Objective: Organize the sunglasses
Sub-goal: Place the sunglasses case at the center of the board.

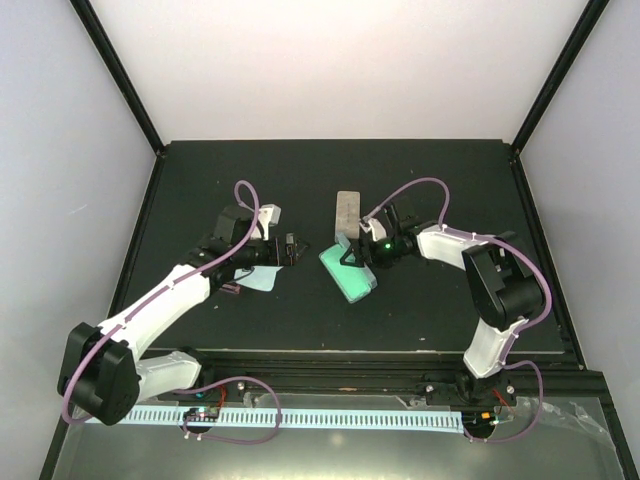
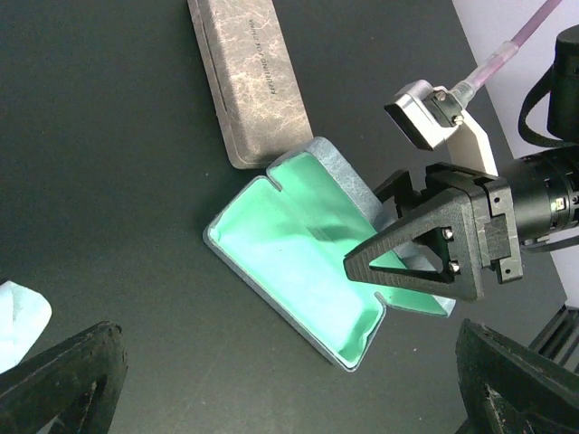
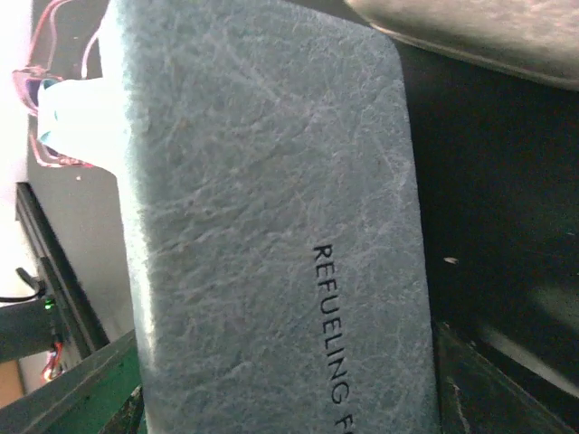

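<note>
Mid-table, the right arm stretches left, pincer at the open case.

Two cases: a beige-grey case and a blue-grey case; two arms, the left arm and the right arm. One pair of pink sunglasses shows; one blue cloth is sure; a pale patch may be a second, unclear.
</note>
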`<state>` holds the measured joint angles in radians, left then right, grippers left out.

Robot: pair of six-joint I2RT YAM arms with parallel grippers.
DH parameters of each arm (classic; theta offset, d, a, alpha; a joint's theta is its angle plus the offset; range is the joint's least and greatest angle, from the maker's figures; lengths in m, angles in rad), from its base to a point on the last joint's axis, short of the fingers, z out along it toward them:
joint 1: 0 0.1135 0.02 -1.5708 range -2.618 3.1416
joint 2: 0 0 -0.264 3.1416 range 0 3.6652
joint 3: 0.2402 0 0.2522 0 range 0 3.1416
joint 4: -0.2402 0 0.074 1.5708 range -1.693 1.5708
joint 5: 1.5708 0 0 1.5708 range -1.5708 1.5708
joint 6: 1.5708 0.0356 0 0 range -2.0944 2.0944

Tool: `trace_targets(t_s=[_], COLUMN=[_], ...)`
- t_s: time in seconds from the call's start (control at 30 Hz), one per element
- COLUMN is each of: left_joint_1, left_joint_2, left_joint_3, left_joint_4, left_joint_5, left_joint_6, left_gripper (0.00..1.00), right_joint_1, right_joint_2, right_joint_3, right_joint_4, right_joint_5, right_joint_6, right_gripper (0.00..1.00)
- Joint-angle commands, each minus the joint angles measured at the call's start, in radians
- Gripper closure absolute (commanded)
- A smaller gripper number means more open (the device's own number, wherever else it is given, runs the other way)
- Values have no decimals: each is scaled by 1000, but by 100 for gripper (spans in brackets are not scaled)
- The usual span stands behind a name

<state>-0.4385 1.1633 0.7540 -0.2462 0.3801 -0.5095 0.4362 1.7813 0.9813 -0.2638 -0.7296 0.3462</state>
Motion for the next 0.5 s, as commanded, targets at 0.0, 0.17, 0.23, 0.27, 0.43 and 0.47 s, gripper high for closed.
trace_targets(t_s=[0.0,0.17,0.23,0.27,0.43,0.47], left_joint_1=[5,6,6,6,6,6], left_joint_2=[7,-7,-14,-19,-59,-76], left_joint_3=[12,25,32,35,31,25], left_joint_4=[1,-40,-59,-68,-83,-84], left_joint_5=[18,-32,-46,-53,-44,-43], left_joint_6=[25,46,53,57,82,88], left_gripper=[1,1,1,1,1,1], right_joint_1=[0,0,1,2,28,40], right_joint_2=[-26,-69,-90,-102,-172,-191], right_joint_3=[14,7,7,7,20,26], right_joint_4=[-44,-60,-69,-72,-133,-151], right_joint_5=[72,82,91,98,240,312], right_joint_6=[-58,-63,-61,-60,-42,-33], right_gripper=[21,19,19,19,19,19])
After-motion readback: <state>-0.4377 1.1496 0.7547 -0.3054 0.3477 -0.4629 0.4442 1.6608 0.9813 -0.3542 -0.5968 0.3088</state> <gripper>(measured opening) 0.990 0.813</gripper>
